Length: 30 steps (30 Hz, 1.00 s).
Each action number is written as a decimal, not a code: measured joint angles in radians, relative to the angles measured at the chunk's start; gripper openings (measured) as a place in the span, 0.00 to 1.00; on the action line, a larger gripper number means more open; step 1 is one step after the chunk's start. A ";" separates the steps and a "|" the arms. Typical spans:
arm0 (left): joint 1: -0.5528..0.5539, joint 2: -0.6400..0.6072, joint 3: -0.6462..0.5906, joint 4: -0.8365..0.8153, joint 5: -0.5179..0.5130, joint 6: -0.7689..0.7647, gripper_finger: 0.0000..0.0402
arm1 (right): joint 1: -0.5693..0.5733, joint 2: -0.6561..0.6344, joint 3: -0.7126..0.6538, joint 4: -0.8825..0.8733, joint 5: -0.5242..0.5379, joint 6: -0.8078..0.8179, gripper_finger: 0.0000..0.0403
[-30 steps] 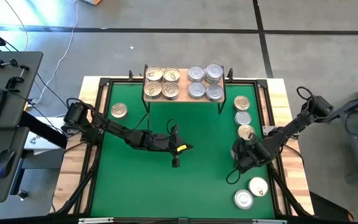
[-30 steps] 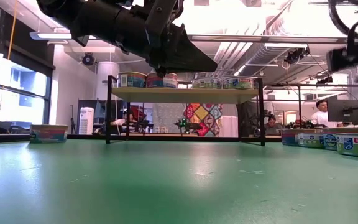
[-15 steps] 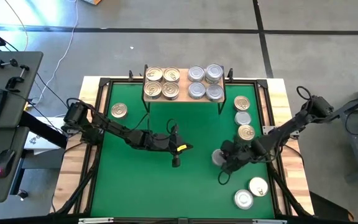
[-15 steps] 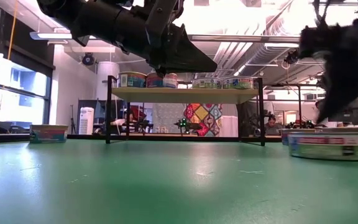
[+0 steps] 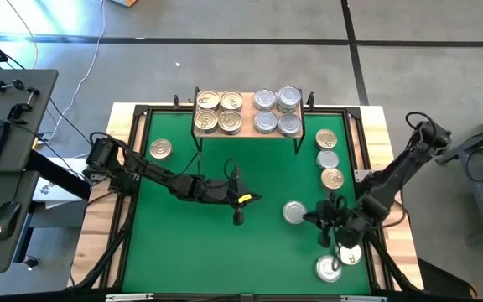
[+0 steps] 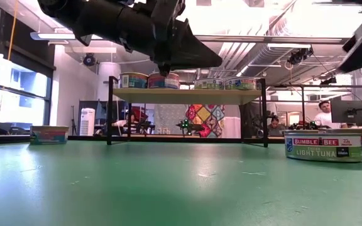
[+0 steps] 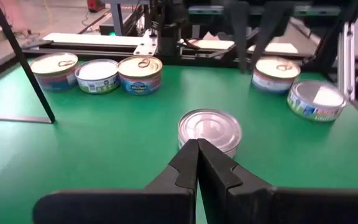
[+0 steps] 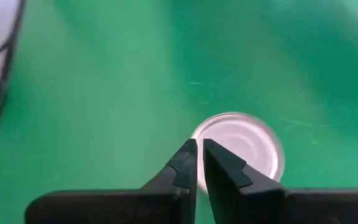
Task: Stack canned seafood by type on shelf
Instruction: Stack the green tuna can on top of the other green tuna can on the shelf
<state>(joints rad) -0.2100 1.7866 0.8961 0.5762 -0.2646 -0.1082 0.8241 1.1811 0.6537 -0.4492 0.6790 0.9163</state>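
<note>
My right gripper (image 5: 324, 220) is pinched shut on nothing beside the round silver tin (image 5: 294, 212), so I might bump it away.

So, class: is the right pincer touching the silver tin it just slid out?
Apart. The low view shows open air between the right pincer and the silver tin.

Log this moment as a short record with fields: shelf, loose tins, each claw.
shelf: eight tins on top, gold-lidded four on one half, silver-lidded four on the other
loose silver tin: alone mid-table, nothing gripping it
left claw: shut, empty, above the table's middle
right claw: shut, empty, beside the two tins near the front right corner
</note>
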 joint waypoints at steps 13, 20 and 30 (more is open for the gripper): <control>-0.079 -0.116 0.130 -0.390 -0.068 0.049 0.00 | -0.014 -0.018 0.001 -0.188 -0.176 0.049 0.35; -0.097 -0.123 0.133 -0.501 -0.114 -0.103 0.00 | -0.086 -0.043 0.002 -0.367 -0.269 0.017 0.71; -0.069 0.127 0.132 -0.251 -0.016 -0.152 0.00 | -0.113 0.024 -0.106 -0.106 -0.295 -0.193 0.85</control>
<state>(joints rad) -0.2786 1.9132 1.0279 0.3255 -0.2808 -0.2604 0.7113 1.2049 0.5475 -0.5556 0.3836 0.7229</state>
